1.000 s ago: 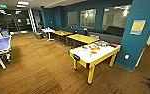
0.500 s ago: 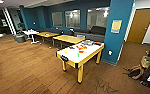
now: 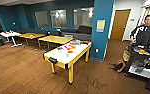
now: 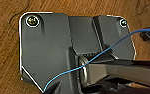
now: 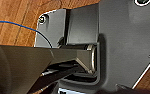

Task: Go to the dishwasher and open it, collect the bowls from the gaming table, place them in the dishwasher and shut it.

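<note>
Small white table (image 3: 8,34): far at 10 o'clock by the dark blue wall, some small things on top, too blurred to name.
Plain yellow-wood tables (image 3: 54,39): two in a row at about 11 o'clock, in front of a long dark bench under the windows.
Gaming table (image 3: 56,57): near the middle of the head view, at 12 o'clock, white top with a yellow rim and yellow legs, standing on the wood floor (image 3: 23,75) with one corner turned toward the camera.
Bowls (image 3: 67,55): small coloured shapes on the gaming table's white top, orange, green and pale ones among them; too blurred to count or to tell from the flat coloured things lying nearer the far end.
Blue pillar (image 3: 101,30): just behind the gaming table's far right corner, a pale notice fixed to it.
Wooden door (image 3: 119,24): shut, at 1 o'clock in the white wall.
Person (image 3: 144,32): at 2 o'clock, in a dark top, standing behind a cart (image 3: 141,63) loaded with coloured items.
Left gripper: I cannot tell how its fingers stand; the left wrist view gives the robot's dark plate, a thin blue cable and wood floor.
Right gripper: likewise cannot be told; the right wrist view gives dark plate, jointed bar and floor.
</note>
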